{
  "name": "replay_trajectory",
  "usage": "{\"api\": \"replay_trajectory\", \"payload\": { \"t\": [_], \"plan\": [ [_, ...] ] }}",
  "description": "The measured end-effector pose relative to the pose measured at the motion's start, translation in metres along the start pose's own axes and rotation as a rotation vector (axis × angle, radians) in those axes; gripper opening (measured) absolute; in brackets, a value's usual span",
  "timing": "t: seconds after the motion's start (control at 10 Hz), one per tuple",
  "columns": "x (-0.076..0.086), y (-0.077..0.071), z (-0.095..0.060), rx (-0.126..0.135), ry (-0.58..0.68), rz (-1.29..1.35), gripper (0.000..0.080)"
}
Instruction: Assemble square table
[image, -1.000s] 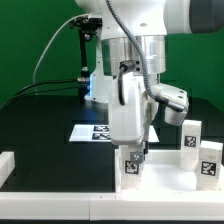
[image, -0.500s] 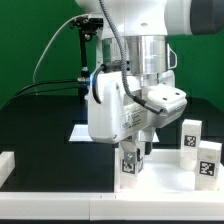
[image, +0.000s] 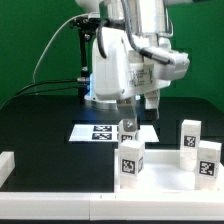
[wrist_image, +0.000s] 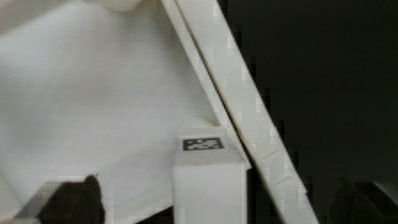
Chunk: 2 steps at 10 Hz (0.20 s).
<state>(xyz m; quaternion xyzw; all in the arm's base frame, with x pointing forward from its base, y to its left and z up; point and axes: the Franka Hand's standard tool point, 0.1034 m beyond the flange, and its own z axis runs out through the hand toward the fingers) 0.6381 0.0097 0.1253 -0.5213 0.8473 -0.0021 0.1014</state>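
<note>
Square table top (image: 165, 172) lies at the table's (image: 40, 120) near edge, four legs (image: 130, 162) standing on it, one at each corner. The legs look light, rigid and smooth, best pinched across flat sides. The gripper (image: 128, 118) hangs above, apparently spread and empty. Both views show the rim (wrist_image: 222, 90) beside the leg (wrist_image: 208, 175).

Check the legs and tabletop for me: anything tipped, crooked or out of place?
Nothing stands out. The leg the gripper has lifted away from stands upright on the tabletop; the other three legs stand upright on it too.
</note>
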Motion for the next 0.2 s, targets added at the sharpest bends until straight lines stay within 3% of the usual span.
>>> {"api": "replay_trajectory", "payload": {
  "t": [0.2],
  "plan": [
    [0.0014,0.0014,0.0046,-0.004,0.006,-0.001,0.0648]
  ]
}}
